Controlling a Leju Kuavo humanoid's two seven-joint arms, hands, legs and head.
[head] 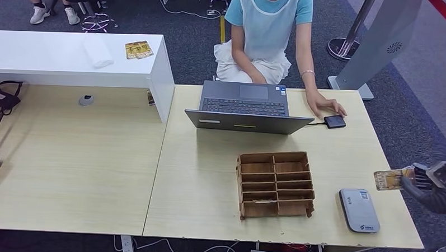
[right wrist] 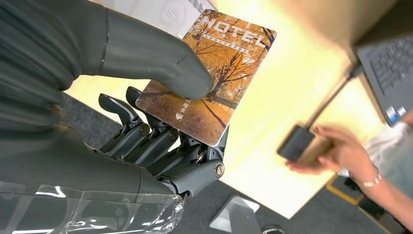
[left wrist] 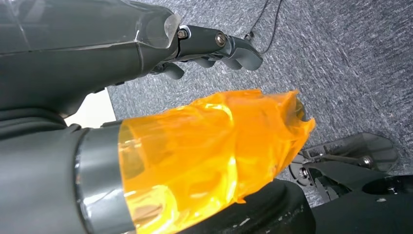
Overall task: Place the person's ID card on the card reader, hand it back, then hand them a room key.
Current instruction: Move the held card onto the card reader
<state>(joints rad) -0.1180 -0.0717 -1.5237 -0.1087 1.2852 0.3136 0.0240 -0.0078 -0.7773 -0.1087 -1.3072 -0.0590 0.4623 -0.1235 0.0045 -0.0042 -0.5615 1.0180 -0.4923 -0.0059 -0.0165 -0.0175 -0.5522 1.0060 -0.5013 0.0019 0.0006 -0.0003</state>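
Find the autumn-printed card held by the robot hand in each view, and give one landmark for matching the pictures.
Head view: the card sits at the right edge, pinched by the right robot hand, just above the grey card reader.
Left wrist view: not in it.
Right wrist view: card at upper centre, under the thumb.
Shared landmark: the person's hand on the small black device.

Right hand (head: 431,186) sits past the table's right edge near the front corner, thumb (right wrist: 160,63) pressing a card (right wrist: 209,73) onto its fingers (right wrist: 160,146). Left hand (left wrist: 214,48) hangs low, fingers curled, nothing in it.
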